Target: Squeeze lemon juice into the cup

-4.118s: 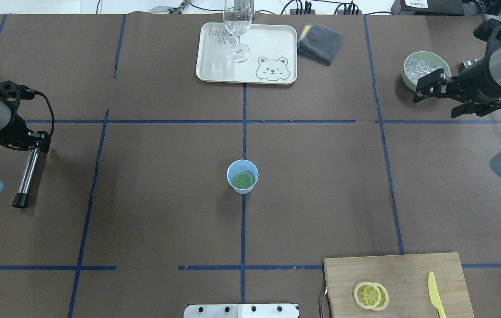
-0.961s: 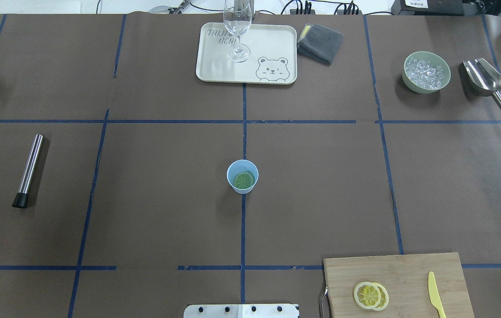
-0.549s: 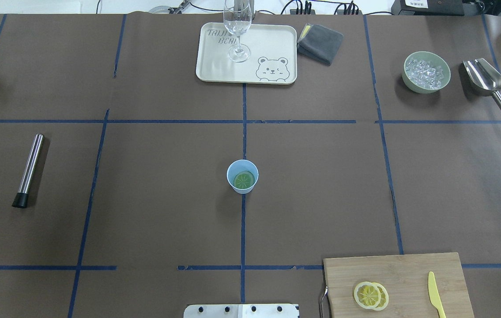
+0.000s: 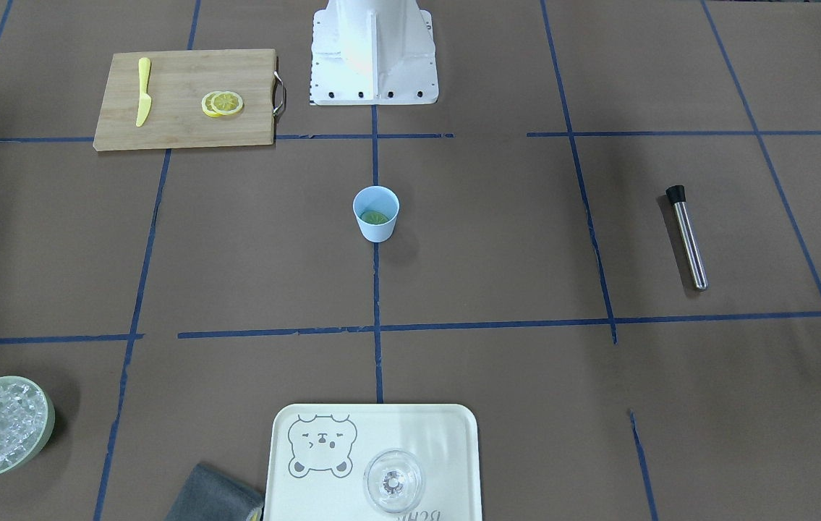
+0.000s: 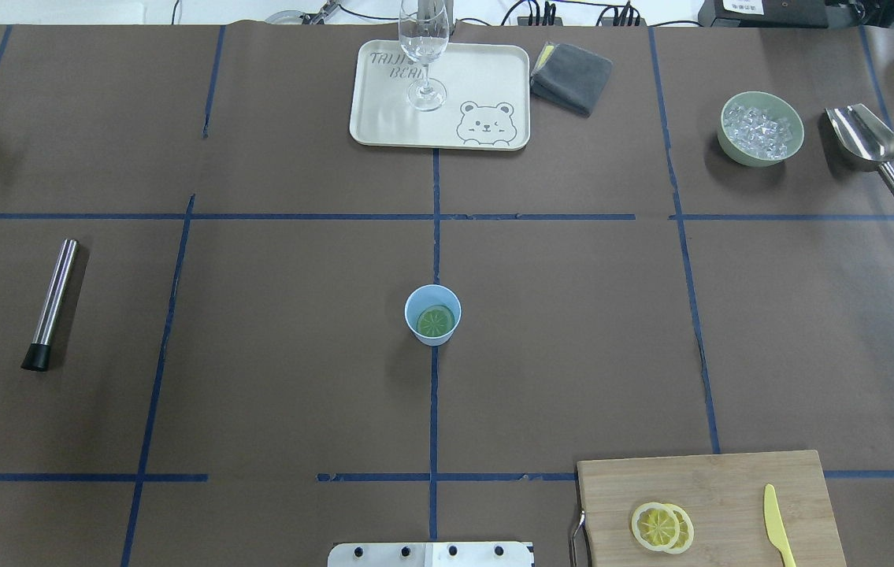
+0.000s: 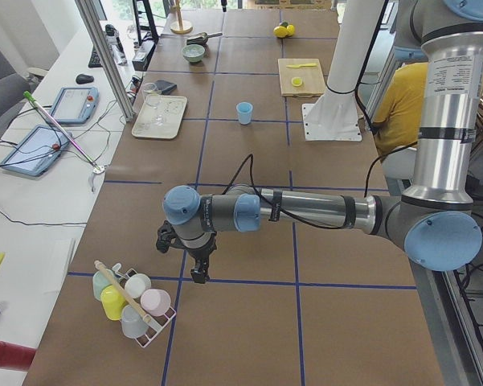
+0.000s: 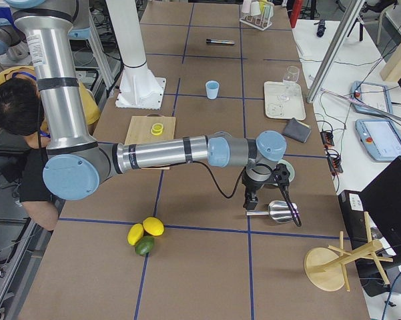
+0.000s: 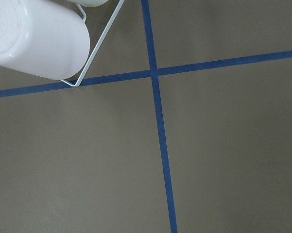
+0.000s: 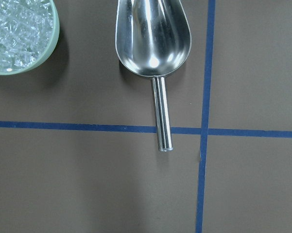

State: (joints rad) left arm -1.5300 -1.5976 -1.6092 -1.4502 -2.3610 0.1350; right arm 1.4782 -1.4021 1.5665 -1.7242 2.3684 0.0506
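Paper, brown and crossed with blue tape lines, covers the surface (image 5: 257,315) I work at. My left arm (image 6: 305,211) reaches out low along its left end, and my left claw (image 6: 197,269) hangs pointing down just beside a wire rack of cups (image 6: 133,310); it is fully open. My right arm (image 7: 167,152) stretches across the opposite end, and my right claw (image 7: 251,200) hangs over the handle of a metal scoop (image 5: 864,138); it is fully open too. A wooden cutting board (image 5: 730,480) lies at the near right corner, and a pale tray (image 5: 486,71) printed with a bear sits at the middle of the far edge. A green bowl (image 5: 724,140) of ice stands at the far right, just beside the scoop. A folded grey cloth (image 5: 573,76) lies next to the tray. A steel rod (image 5: 53,299) with a black tip lies well off to the left. A stemmed glass (image 5: 424,47) stands upright on the tray. The light-blue cup (image 5: 432,339) stands upright at the centre, on a tape line, well apart from both claws. A yellow knife (image 5: 776,524) lies on the board's right side. The lemon slice (image 5: 435,320) lies flat in the bottom of the cup, looking greenish there. Two more slices (image 5: 662,526) overlap on the board, left of the knife.
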